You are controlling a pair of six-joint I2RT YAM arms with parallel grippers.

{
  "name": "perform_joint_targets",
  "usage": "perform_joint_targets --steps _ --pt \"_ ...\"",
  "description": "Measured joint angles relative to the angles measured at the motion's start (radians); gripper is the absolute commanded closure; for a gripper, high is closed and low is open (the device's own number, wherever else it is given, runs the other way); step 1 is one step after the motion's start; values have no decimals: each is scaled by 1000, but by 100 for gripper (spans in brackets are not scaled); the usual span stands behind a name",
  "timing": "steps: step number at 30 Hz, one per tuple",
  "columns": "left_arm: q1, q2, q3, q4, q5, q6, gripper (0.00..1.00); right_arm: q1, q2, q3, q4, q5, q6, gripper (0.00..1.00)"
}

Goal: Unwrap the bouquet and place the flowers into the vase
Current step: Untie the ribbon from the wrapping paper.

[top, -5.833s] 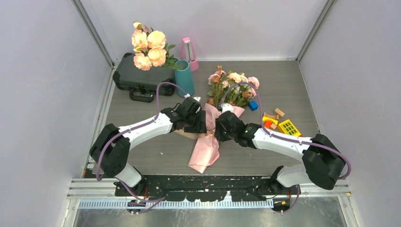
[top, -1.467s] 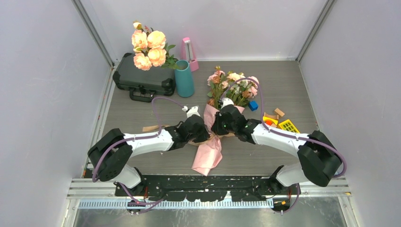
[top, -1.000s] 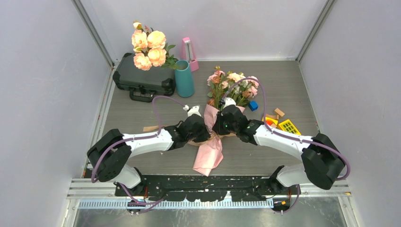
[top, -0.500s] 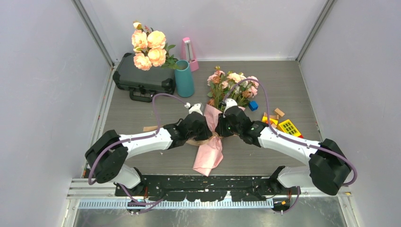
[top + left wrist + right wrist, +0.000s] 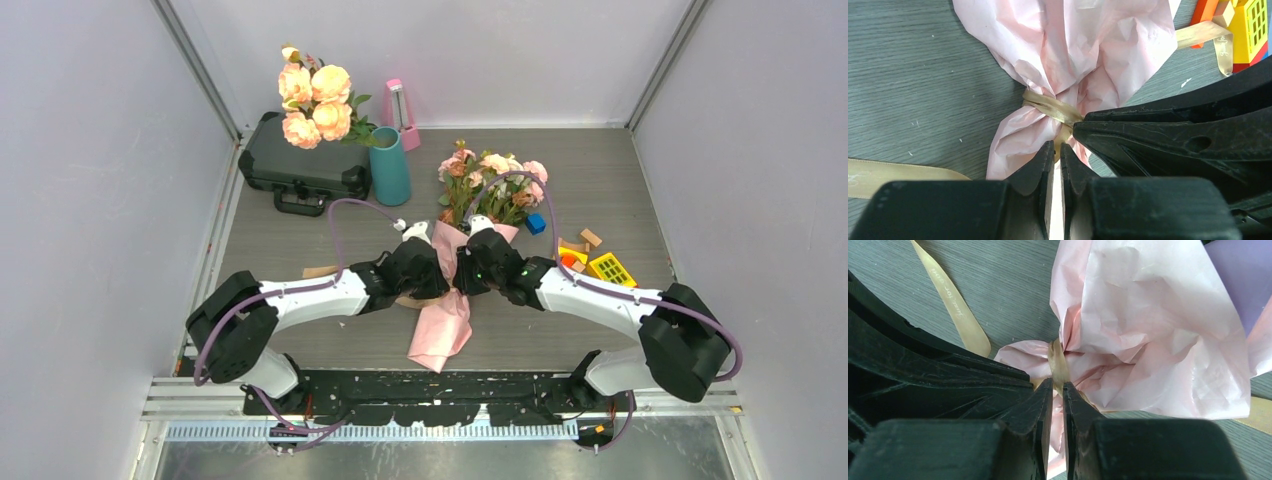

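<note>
Nearest me, the crinkled pink paper (image 5: 438, 325) of the bouquet (image 5: 447, 245) lies flat on the table (image 5: 610, 180), its tail toward the arm bases. Both black heads crowd over its waist, so from above the knot is hidden.

Up close, the left gripper (image 5: 1057, 148) is pinched to a sliver, with a strand of tan ribbon (image 5: 1048, 104) running into the slot. The right gripper (image 5: 1055, 385) comes in from the other side, still slightly open at the ribbon. Each wrist view is half blocked by the other gripper's dark bulk.

A loose ribbon end carries script lettering. It seems to begin "Just for"; the rest I can't read. The stems are buried in the paper, and only the flowers (image 5: 495, 185) show beyond it, lying down. Right of them are coloured blocks (image 5: 605, 267).

Further back, the teal vase (image 5: 390, 168) stands upright, well apart from the bouquet. It is beside a black case (image 5: 295, 160), peach roses (image 5: 318, 95) and a pink pyramid-shaped thing (image 5: 401, 110). The top is grey wood-grain, with pale grey walls (image 5: 90, 220) around it.
</note>
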Motion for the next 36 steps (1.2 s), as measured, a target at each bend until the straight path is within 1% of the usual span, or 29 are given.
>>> perform_joint_targets --steps 7,20,28,30,33,34,36 --pt "0 8 0 0 0 0 90 6 19 0 1 6 0 83" --pt "0 10 0 0 0 -1 91 21 30 0 -3 63 -12 81" --pt "0 12 0 0 0 -2 92 42 72 0 7 100 -24 80" --pt "0 14 0 0 0 -1 92 46 79 0 12 113 -25 81" --pt "0 14 0 0 0 -2 92 51 91 0 22 132 -25 92" --pt "0 14 0 0 0 -2 93 53 95 0 26 138 -25 98" --pt "0 14 0 0 0 -3 93 58 105 0 33 153 -24 100"
